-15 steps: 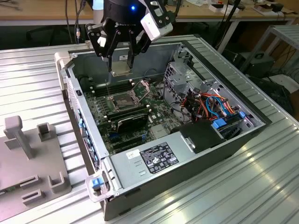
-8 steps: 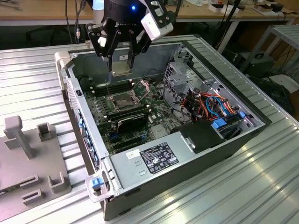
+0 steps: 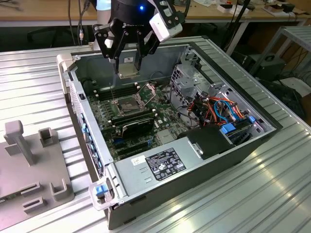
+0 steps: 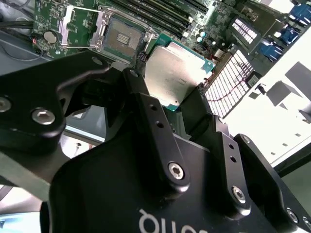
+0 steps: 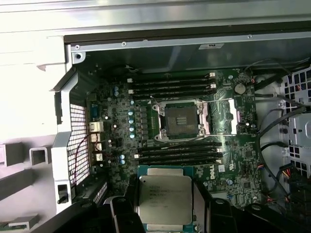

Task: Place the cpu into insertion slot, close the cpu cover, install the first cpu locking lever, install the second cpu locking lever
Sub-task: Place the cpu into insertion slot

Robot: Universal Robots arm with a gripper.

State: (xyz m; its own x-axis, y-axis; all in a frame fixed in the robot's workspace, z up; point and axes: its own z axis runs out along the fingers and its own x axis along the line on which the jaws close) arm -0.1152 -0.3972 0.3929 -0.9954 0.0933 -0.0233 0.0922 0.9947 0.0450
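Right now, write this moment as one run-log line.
gripper: shut on cpu | cpu: held above motherboard, not seated | insertion slot: empty | cpu cover: open

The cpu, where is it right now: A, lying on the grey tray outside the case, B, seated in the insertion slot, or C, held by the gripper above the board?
C: the cpu sits clamped in the gripper, up off the insertion slot, whose dark centre is bare.

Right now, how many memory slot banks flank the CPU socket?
2. First bank lies along one side of the insertion slot; second bank along the opposite side, nearer the held cpu. The cpu may hide more.
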